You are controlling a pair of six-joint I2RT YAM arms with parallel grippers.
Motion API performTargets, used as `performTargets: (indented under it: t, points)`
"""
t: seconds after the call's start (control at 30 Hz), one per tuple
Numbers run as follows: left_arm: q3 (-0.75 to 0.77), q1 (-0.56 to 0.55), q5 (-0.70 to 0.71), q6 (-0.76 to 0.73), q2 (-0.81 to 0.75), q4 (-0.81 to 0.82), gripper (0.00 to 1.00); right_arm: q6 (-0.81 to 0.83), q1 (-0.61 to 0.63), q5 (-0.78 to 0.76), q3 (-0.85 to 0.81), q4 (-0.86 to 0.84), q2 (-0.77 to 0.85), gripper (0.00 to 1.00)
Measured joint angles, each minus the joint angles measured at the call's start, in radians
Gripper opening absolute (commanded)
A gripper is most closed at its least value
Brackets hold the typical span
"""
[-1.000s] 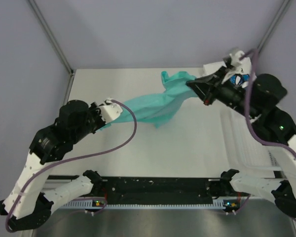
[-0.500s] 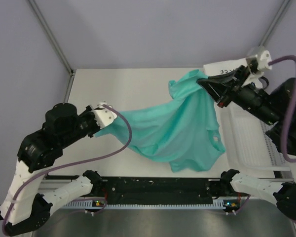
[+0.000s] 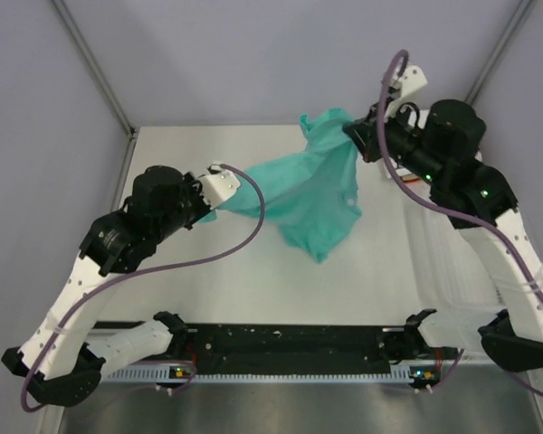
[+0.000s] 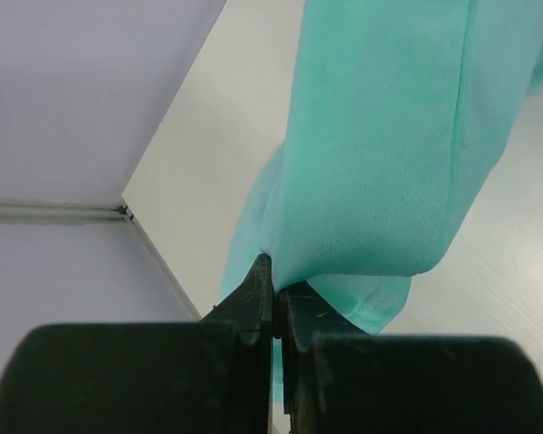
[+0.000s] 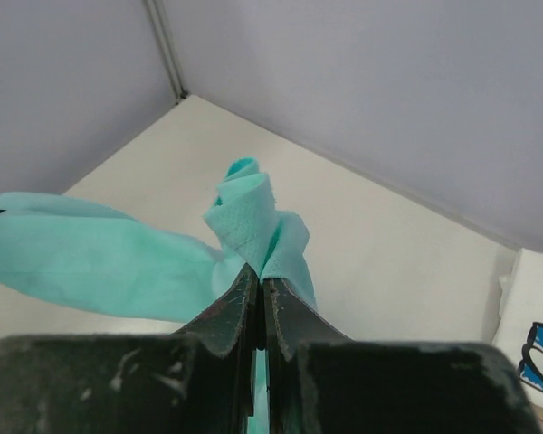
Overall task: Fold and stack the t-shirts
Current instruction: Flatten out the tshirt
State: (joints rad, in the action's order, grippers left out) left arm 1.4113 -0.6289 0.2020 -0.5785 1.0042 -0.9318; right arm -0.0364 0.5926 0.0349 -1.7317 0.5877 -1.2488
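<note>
The teal-green t-shirt (image 3: 315, 192) hangs in the air over the table, stretched between both grippers, with a loose part drooping toward the table's middle. My left gripper (image 3: 219, 193) is shut on the shirt's left edge; the left wrist view shows the fingertips (image 4: 273, 276) pinching the teal cloth (image 4: 380, 136). My right gripper (image 3: 353, 141) is shut on a bunched corner at the back right; the right wrist view shows it (image 5: 258, 271) gripping the cloth (image 5: 90, 258). The white shirt with blue print (image 5: 538, 348) shows only at the right wrist view's right edge. In the top view my right arm hides it.
The white mesh basket (image 3: 457, 267) lies along the table's right side under my right arm. Grey walls enclose the table at the back and both sides. The white tabletop (image 3: 253, 280) lies bare below the hanging shirt.
The shirt hung wide and low half a second ago; now it is pulled narrower and farther back. My left gripper moved right and back, my right gripper moved left and back.
</note>
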Motion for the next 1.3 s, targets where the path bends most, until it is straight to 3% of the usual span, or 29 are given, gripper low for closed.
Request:
performTargets:
  t: [0.33, 0.53, 0.67, 0.83, 0.93, 1.0, 1.07, 1.17, 1.3]
  points:
    - [0.104, 0.001, -0.375, -0.047, -0.141, -0.187, 0.00, 0.013, 0.000, 0.287, -0.005, -0.001, 0.356, 0.00]
    - [0.148, 0.000, -0.456, -0.039, -0.148, -0.190, 0.00, 0.010, 0.000, 0.304, -0.026, -0.031, 0.372, 0.00]
    - [0.035, 0.000, -0.417, -0.014, -0.112, -0.122, 0.00, 0.036, 0.000, 0.222, -0.033, -0.039, 0.245, 0.00]
    - [-0.156, 0.026, -0.344, 0.021, 0.026, -0.011, 0.04, 0.064, -0.050, 0.157, -0.084, -0.070, -0.085, 0.00]
    - [-0.212, 0.100, -0.306, 0.051, 0.141, 0.058, 0.24, 0.063, -0.086, 0.137, -0.148, -0.099, -0.361, 0.00]
    - [-0.212, 0.180, -0.302, 0.077, 0.220, 0.112, 0.49, 0.062, -0.101, 0.109, -0.209, -0.097, -0.541, 0.40]
    - [-0.203, 0.257, -0.302, 0.102, 0.298, 0.167, 0.66, 0.044, -0.114, 0.069, -0.282, -0.085, -0.708, 0.64]
    - [-0.169, 0.359, -0.287, 0.141, 0.438, 0.238, 0.72, 0.005, -0.138, 0.015, -0.363, -0.041, -0.872, 0.71]
    - [-0.094, 0.434, -0.274, 0.159, 0.568, 0.262, 0.72, -0.022, -0.172, -0.057, -0.303, 0.005, -0.879, 0.71]
